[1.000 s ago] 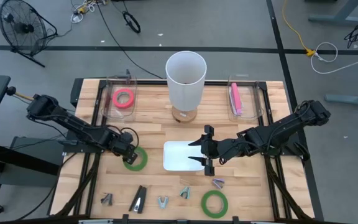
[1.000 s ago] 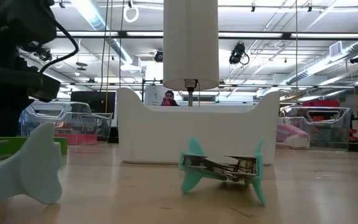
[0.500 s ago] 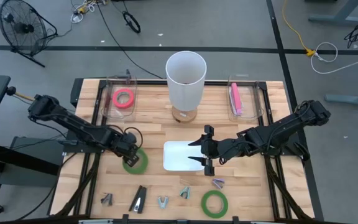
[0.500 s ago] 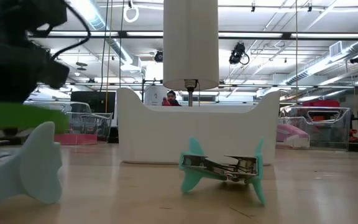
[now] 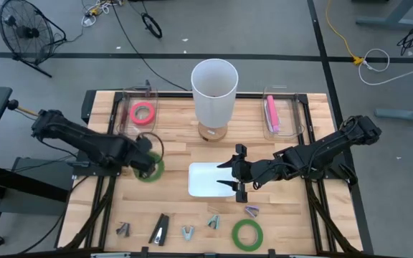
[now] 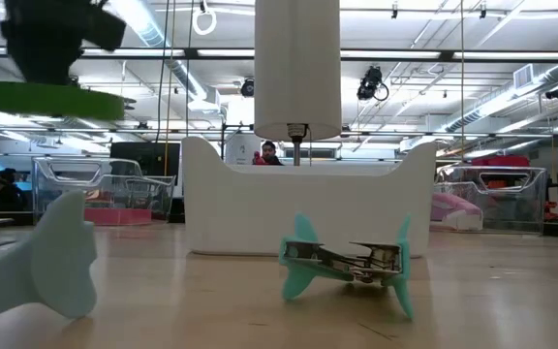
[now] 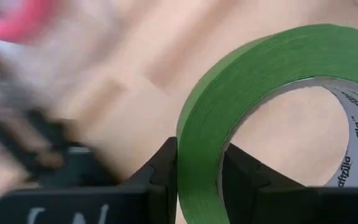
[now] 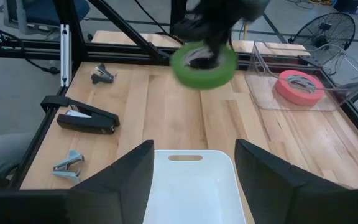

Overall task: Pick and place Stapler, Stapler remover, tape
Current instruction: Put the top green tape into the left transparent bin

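My left gripper (image 5: pixel 143 163) is shut on a green tape roll (image 5: pixel 151 169) and holds it above the left part of the table. The roll also shows high up in the low view (image 6: pixel 51 100) and in the right wrist view (image 8: pixel 204 64). My right gripper (image 5: pixel 234 174) is open and empty over the right end of a white tray (image 5: pixel 203 179). A second green tape roll (image 5: pixel 247 233), a black stapler (image 5: pixel 161 229) and several staple removers (image 5: pixel 187 232) lie flat near the table's near edge. My left gripper pinches the wall of the green roll (image 7: pixel 197 180), with one finger (image 7: pixel 244 177) inside the ring and the other (image 7: pixel 163 168) outside. The fingers come from above. The roll hangs about level under them (image 6: pixel 51 100), lifted clear of the table.
A tall white cylinder (image 5: pixel 214 89) stands at the far middle. A clear bin with a pink tape roll (image 5: pixel 143 112) is at the far left. A clear bin with a pink stapler (image 5: pixel 271 115) is at the far right. A purple remover (image 5: pixel 252 211) lies near the tray.
My left gripper has risen and gone a little toward the table's far edge, still shut on the green tape roll. The roll, which lay on the table a second ago, is now lifted clear and stays about level.
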